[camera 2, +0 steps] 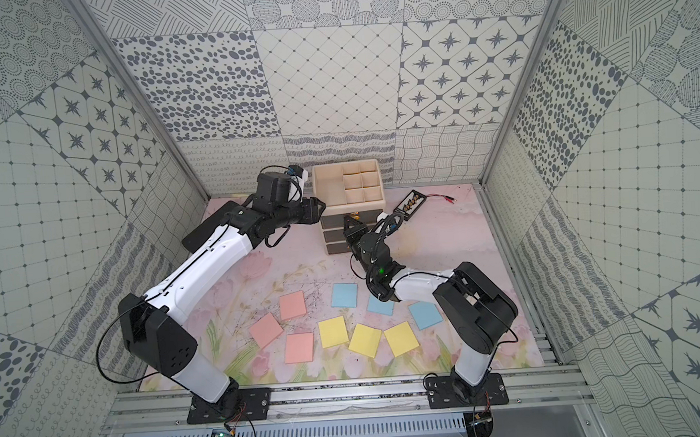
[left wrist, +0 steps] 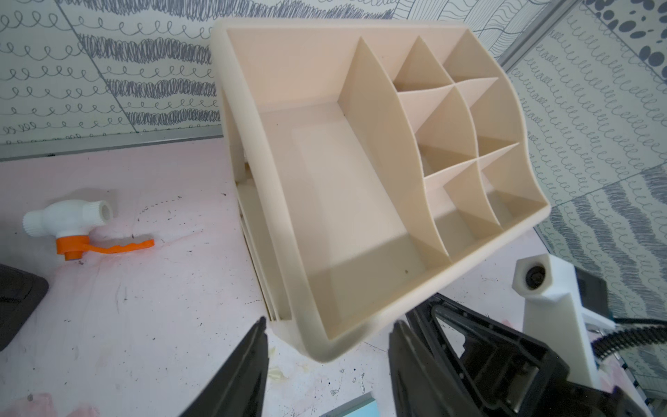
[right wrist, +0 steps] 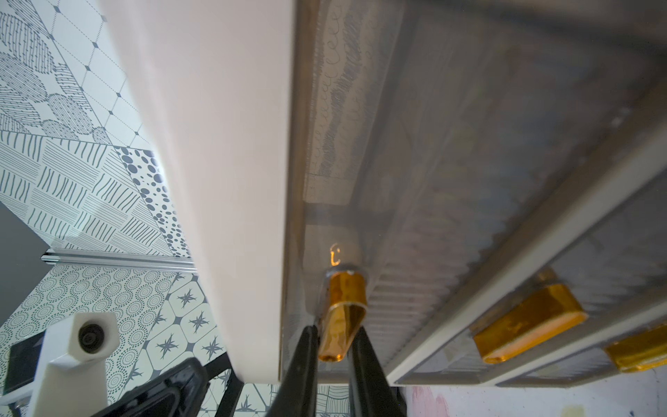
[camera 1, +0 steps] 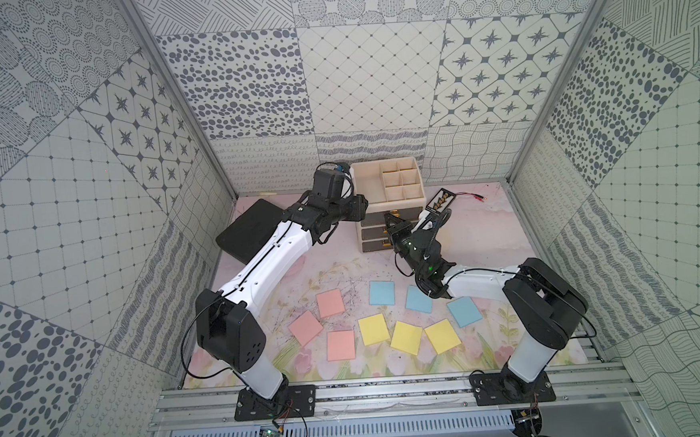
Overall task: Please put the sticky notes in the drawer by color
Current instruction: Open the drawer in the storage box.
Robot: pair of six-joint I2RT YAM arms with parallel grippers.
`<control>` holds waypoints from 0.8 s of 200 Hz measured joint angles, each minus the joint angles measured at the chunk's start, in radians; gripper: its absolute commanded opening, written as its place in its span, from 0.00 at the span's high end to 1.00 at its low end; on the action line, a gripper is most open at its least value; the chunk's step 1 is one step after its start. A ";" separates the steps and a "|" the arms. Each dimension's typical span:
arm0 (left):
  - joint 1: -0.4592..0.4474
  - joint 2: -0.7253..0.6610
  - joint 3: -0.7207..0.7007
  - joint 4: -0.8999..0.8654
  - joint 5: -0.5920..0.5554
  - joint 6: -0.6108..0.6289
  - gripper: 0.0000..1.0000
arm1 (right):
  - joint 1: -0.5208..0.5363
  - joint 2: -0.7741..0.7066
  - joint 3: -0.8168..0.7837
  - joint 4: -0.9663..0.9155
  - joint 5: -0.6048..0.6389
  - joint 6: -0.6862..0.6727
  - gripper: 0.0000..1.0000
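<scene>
Drawer first, notes later: the right tool point(right wrist: 334, 337) has the gold knob point(right wrist: 343, 307) of the top drawer point(right wrist: 397, 180) on the drawer unit point(camera 1: 389, 205) pinched tight
Its black fingers point(right wrist: 303, 361) close on either side of that knob, a grip fit for pulling the drawer, which looks shut or nearly so, out from the unit's front; the left tool point(left wrist: 328, 328) stands with jaws apart astride the unit's top corner, likely to steady the light plastic body against that pull, though whether it presses the rim I can't tell. All nine sticky notes point(camera 1: 373, 329) lie flat on the worktop point(camera 1: 486, 228) in front of the unit's drawer faces, well apart from it: blue notes point(camera 1: 382, 293) nearer the unit, yellow notes point(camera 1: 407, 337) farther off, pink notes point(camera 1: 330, 303) toward the left arm's side, none lifted yet, so sorting hasn't begun
</scene>
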 measured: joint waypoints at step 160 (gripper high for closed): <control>0.000 0.108 0.099 -0.019 -0.087 -0.053 0.82 | 0.042 -0.037 -0.004 -0.061 0.016 -0.032 0.82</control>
